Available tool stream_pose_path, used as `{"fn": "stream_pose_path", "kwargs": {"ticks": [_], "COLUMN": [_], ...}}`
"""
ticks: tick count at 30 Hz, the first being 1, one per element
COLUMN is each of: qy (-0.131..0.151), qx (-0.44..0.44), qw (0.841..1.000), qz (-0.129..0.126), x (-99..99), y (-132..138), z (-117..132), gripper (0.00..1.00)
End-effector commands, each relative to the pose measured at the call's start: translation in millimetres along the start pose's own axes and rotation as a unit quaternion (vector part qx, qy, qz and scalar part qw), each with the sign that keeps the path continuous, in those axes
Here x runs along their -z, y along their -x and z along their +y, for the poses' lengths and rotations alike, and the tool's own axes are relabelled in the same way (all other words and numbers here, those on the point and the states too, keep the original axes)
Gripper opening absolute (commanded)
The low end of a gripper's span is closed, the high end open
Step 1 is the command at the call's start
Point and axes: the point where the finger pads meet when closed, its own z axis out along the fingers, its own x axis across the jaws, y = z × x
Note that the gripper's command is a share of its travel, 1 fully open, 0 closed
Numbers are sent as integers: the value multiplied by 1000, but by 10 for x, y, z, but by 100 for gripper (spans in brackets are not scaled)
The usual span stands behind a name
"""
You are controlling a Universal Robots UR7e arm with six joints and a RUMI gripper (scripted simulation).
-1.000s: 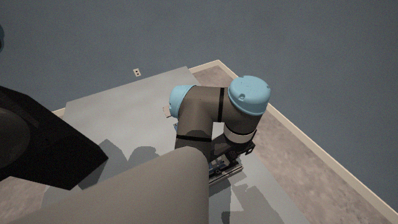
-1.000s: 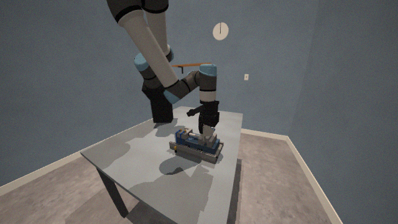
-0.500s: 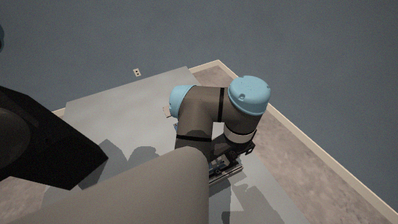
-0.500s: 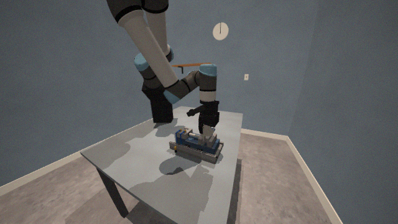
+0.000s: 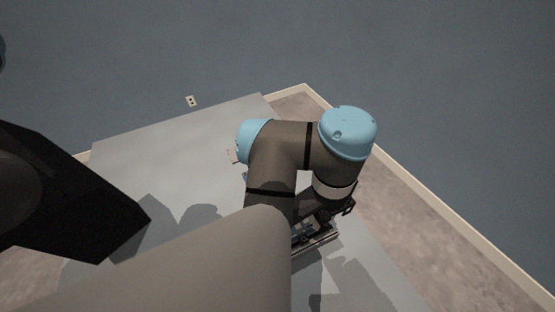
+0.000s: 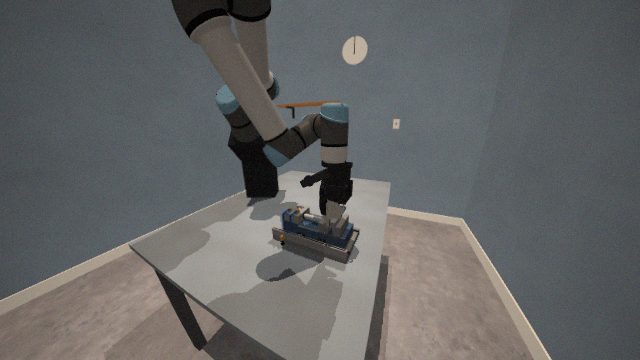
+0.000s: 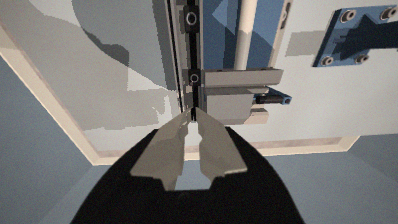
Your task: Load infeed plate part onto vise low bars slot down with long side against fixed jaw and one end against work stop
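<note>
jaws (image 6: 331, 226) (image 7: 194, 111): together, nothing between; pose: pointing down at vise (image 6: 318, 233) (image 7: 243, 77); arm (image 5: 277, 147) (image 6: 334, 131): bent above table (image 5: 173, 152) (image 6: 240, 250)

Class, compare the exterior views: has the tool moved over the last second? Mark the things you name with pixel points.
No, not visibly: the tool (image 6: 330, 227) (image 7: 194, 108) remains just beside the vise's end block (image 6: 341, 226).
</note>
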Motion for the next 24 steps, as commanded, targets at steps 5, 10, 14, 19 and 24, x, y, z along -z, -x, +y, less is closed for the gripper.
{"fn": "stream_pose_path", "kwargs": {"ticks": [5,10,14,19,24], "qy": [1,2,2,2,2], "qx": [-2,-1,-1,-1,-1], "qw": [1000,1000,1000,1000,1000], "qz": [-1,-1,-1,-1,-1], "x": [-2,-1,0,3,4], "y": [12,2,-7,-20,-26], "z": [20,21,21,22,22], "gripper": [0,0,0,0,0]}}
